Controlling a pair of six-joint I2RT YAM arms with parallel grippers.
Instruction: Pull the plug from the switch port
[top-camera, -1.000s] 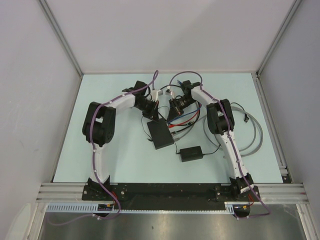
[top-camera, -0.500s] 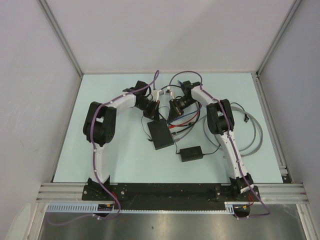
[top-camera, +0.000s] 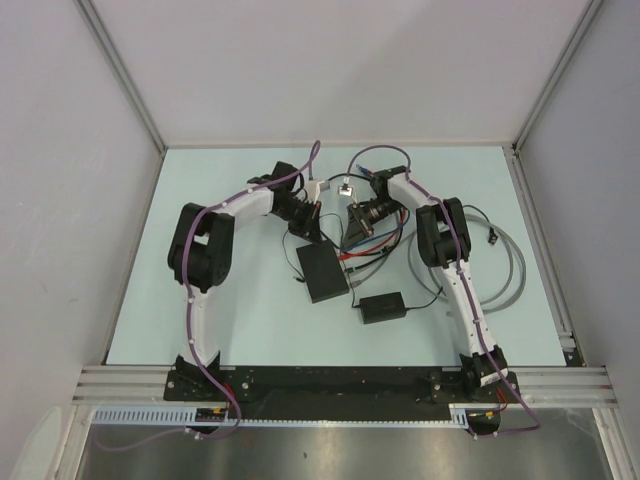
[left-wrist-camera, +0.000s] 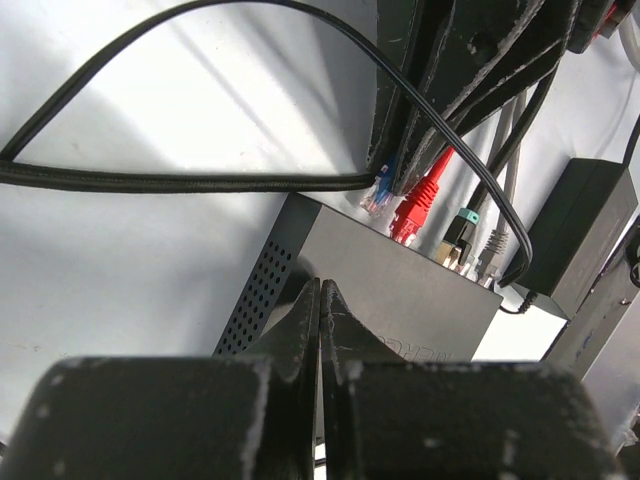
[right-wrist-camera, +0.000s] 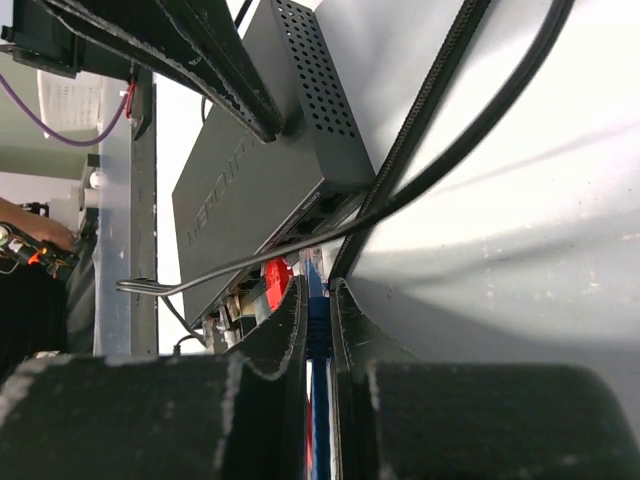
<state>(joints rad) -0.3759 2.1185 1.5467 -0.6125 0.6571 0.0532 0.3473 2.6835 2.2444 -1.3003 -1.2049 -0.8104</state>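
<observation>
1. While the left gripper is pressing down on the far end of the switch, which is lying about the middle of the desk, its fingers are meeting with no gap between them and are holding nothing.
2. Right gripper: it is reaching in from the far right side of the switch. Its fingers are pinching the blue plug in the narrow slot between them.
3. Change over the last half second: the right gripper is now sitting slightly farther toward the right edge of the desk, away from the switch. The left arm and the switch are lying where they were.
4. Switch port: it is sitting on the side of the switch that is facing the right edge.
   - In the left wrist view the blue plug is ending just short of that side's rim.
   - The red plug, the green-collared plug and the grey plug beside it are all reaching the rim.
   - Whether the blue plug is fully clear of the port cannot be told.
5. Power adapter: it is lying near the switch, on its right and closer to the near edge. A grey cable is looping near the right edge.
</observation>
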